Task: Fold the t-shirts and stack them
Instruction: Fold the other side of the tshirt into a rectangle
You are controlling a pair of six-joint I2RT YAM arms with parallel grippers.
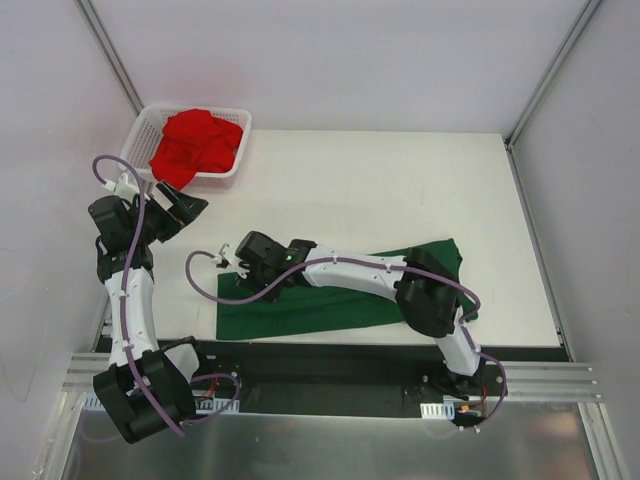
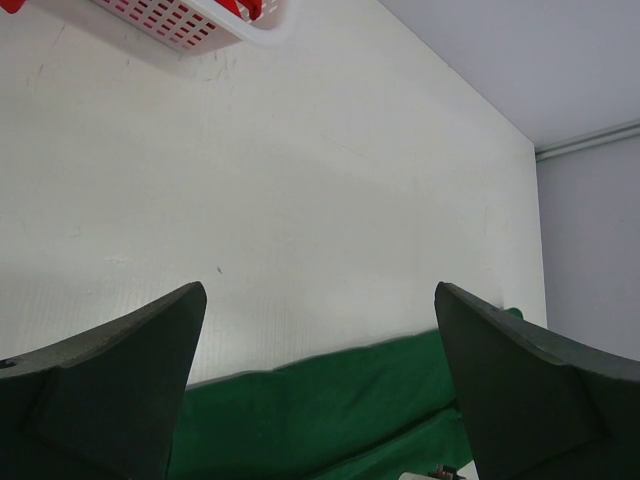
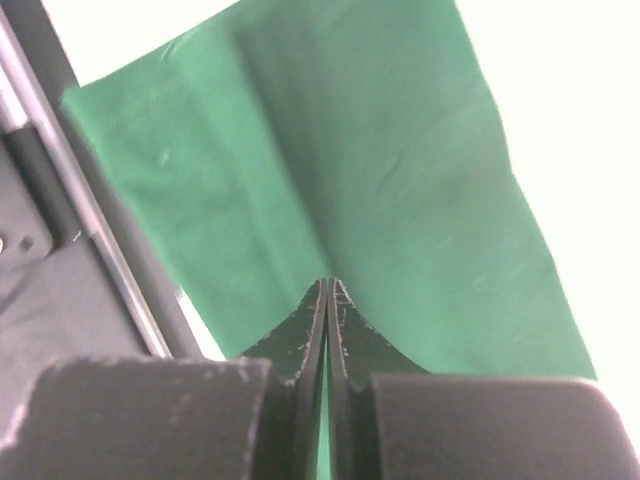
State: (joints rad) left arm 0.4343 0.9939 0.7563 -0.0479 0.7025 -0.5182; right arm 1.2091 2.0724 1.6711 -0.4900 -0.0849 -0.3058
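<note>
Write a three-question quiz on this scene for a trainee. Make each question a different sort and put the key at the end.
1. True or false: the red t-shirt lies in the white basket.
2. Which gripper has its fingers wide apart? A. left B. right C. both
3. Fill the gap: the t-shirt spread flat on the table is ____ in colour.

Key
1. True.
2. A: only the left gripper is open.
3. Green: the green t-shirt lies at the near edge.
</note>
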